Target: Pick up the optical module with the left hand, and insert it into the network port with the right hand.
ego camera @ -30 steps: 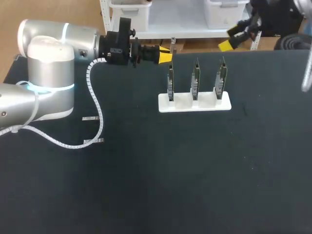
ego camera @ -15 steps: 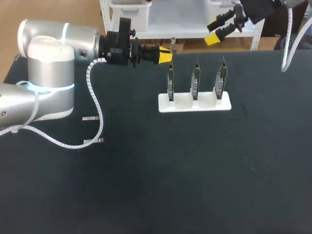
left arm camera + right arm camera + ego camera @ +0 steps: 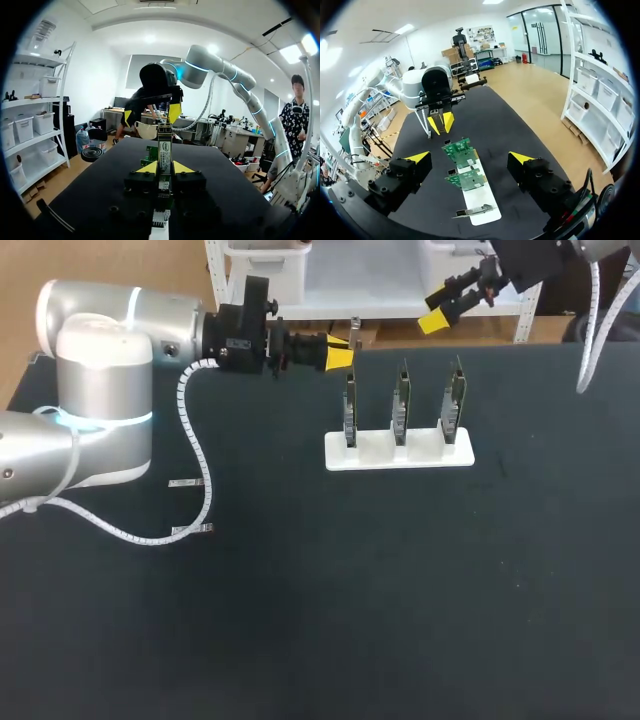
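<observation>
Head view: optical module [image 3: 355, 338] sticking out past the tips of the left jaws.

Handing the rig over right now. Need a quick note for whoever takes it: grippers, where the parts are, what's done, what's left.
Left gripper: shut on the narrow metal optical module, held above the far side of the black table, beside the leftmost board.
Right gripper: open and empty, above the table's far edge, behind the boards.
Three upright green circuit boards stand in the white holder.
Done: the left gripper has picked up the module.
Left: pass the module to the right gripper, then plug it into one of the boards. I cannot make out which socket.
</observation>
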`<state>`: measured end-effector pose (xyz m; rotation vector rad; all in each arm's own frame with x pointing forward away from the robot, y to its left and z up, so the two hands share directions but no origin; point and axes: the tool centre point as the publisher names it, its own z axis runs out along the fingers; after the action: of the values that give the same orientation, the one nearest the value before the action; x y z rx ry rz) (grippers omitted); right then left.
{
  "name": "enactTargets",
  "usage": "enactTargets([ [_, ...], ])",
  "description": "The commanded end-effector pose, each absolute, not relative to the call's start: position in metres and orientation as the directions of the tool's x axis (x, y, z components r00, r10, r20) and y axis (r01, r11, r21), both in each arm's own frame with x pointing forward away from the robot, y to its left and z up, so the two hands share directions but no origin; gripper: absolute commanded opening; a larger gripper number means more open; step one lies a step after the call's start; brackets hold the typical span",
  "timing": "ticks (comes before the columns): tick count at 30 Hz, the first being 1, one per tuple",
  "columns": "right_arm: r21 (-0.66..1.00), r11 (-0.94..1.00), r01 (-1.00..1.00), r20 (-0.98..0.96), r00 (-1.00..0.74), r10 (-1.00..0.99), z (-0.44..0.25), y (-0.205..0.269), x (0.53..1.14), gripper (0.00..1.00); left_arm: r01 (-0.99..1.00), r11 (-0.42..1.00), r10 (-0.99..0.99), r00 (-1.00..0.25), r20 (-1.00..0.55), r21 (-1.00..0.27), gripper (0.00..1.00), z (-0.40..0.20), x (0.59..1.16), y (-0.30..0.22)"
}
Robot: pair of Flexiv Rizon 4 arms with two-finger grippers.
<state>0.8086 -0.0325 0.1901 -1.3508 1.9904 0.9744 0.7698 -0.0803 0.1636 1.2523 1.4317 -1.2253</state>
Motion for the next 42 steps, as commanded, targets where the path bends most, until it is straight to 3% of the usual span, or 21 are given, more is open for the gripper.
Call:
enactTargets([
  [1, 0.227, 0.283, -0.932, -0.765, -0.35, -0.54, 0.19, -0.033, 0.8, 1.0, 0.991, 0.018, 0.157, -0.136, -0.978, -0.135, 0.0, 0.163, 0.77, -0.08],
  [12, 0.223, 0.089, -0.971, -0.754, -0.23, -0.615, 0.186, 0.002, 0.797, 1.0, 0.991, 0.018, 0.157, -0.136, -0.978, -0.135, 0.0, 0.163, 0.77, -0.08],
  [42, 0.207, -0.072, -0.976, -0.781, -0.12, -0.613, 0.189, 0.036, 0.805, 1.0, 0.991, 0.018, 0.157, -0.136, -0.978, -0.135, 0.0, 0.163, 0.77, -0.08],
])
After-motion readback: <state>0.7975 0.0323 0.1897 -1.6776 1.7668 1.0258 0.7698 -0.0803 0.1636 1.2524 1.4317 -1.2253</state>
